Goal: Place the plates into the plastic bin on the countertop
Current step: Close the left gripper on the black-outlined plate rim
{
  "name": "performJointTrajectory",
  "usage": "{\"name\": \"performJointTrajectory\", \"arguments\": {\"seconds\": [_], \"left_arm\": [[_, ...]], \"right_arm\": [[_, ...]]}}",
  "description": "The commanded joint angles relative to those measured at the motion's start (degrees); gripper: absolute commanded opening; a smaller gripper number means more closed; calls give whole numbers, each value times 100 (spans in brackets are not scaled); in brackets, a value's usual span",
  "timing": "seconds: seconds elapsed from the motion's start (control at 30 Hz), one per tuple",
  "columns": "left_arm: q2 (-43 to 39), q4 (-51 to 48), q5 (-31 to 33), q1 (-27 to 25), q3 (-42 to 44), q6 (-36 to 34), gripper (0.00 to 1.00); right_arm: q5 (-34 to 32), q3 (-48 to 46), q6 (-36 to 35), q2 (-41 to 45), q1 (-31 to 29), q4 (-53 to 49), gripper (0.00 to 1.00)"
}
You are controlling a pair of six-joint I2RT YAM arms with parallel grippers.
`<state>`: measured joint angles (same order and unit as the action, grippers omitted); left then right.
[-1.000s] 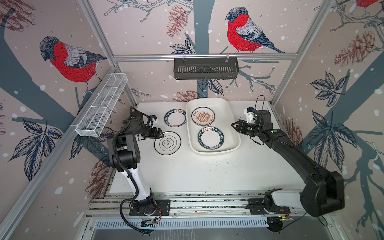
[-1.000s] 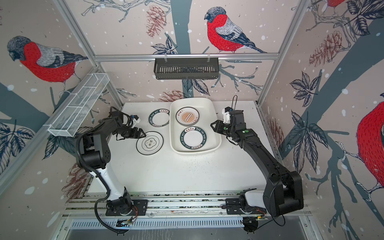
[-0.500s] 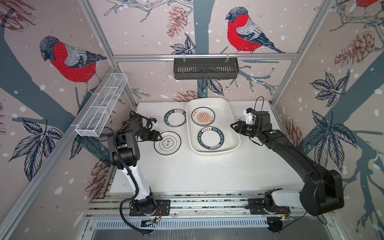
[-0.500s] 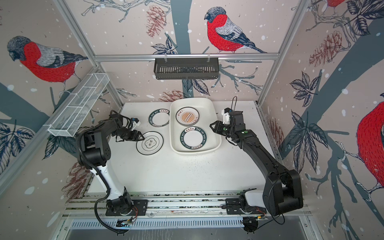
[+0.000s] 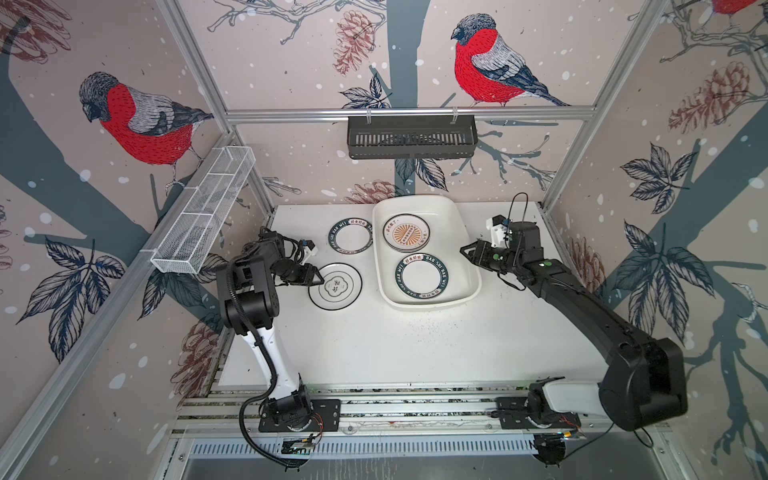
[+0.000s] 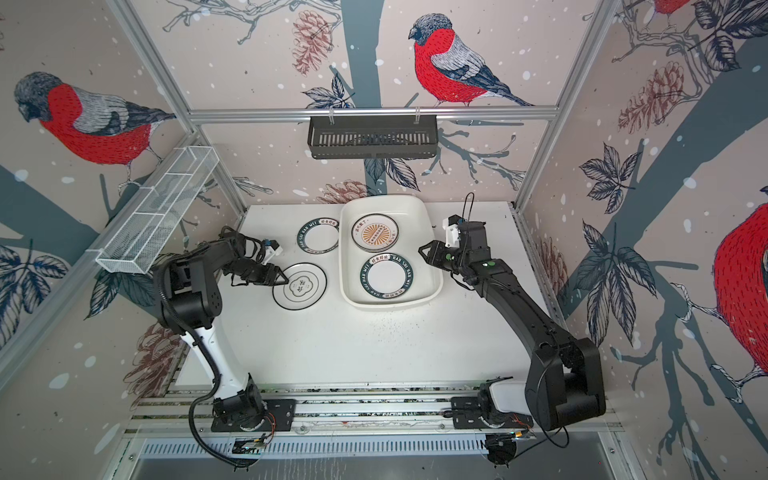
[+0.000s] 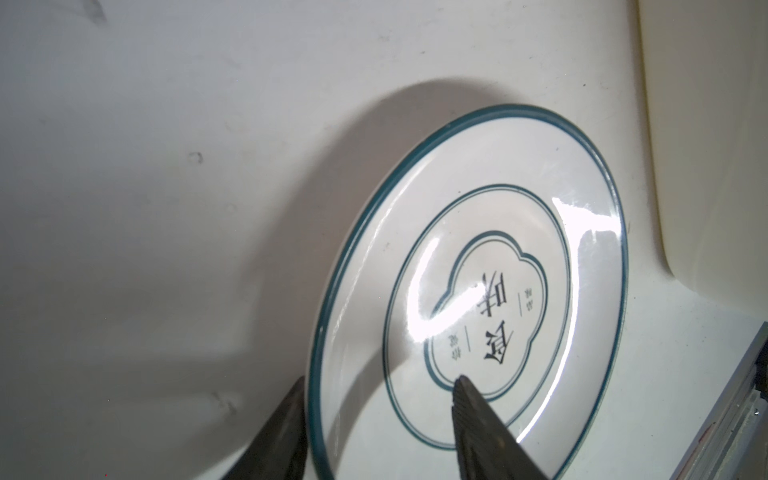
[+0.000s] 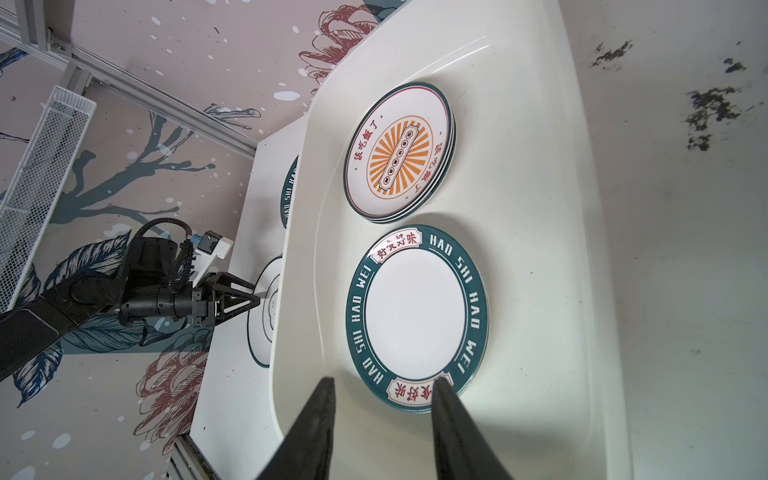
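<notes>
Emblem plate (image 5: 335, 286): round white shallow plate with a thin dark rim and a black quatrefoil emblem. It lies on the white speckled tabletop (image 5: 415, 345), left of centre in both top views, near the bin but apart from it.
Left gripper (image 7: 380, 379): jaws partly apart, astride the Emblem plate's rim, with one finger outside the edge and one over the inner ring. Nothing is clamped.
Lettered plate (image 5: 350, 236): white with a dark teal lettered rim, above the Emblem plate in the frame, just beside the bin's left wall.
Plastic bin (image 5: 449, 237): large white rounded-rectangular tub, upper centre.
Sunburst stack (image 5: 405, 232): plates topped by an orange sunburst, in the bin's upper half.
Binned plate (image 5: 419, 275): teal-lettered, in the bin's lower half.
Right gripper (image 5: 464, 250): jaws partly apart and empty, at the bin's right rim.
</notes>
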<state>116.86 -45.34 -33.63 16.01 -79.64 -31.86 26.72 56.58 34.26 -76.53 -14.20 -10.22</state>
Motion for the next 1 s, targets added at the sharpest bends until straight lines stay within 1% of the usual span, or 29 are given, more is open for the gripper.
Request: {"name": "performJointTrajectory", "arguments": {"seconds": [0.0, 0.03, 0.17, 0.37, 0.6, 0.63, 0.73, 0.8, 0.83, 0.97], "left_arm": [[121, -381, -200, 40, -68, -207, 53], [156, -408, -232, 50, -79, -230, 50], [249, -458, -288, 91, -131, -260, 46], [320, -545, -411, 113, -166, -353, 42], [421, -563, -503, 122, -150, -448, 42], [425, -563, -511, 125, -157, -456, 39], [486, -576, -535, 124, -179, -493, 34], [536, -588, -548, 122, -223, -497, 33], [564, -597, -570, 129, -240, -506, 31], [610, -651, -674, 132, -271, -540, 27]], "right_arm": [[53, 20, 11, -9, -2, 142, 40], [53, 20, 13, -6, -4, 143, 40], [53, 11, 12, -16, -3, 142, 40], [61, 11, 35, -7, -4, 142, 40], [94, -13, 81, -9, -2, 183, 40], [104, -22, 90, -11, -4, 200, 40], [125, -41, 116, -14, 1, 236, 40], [145, -49, 133, -22, -4, 265, 40], [149, -50, 133, -23, 0, 272, 40], [158, -76, 151, -25, 1, 288, 40]]}}
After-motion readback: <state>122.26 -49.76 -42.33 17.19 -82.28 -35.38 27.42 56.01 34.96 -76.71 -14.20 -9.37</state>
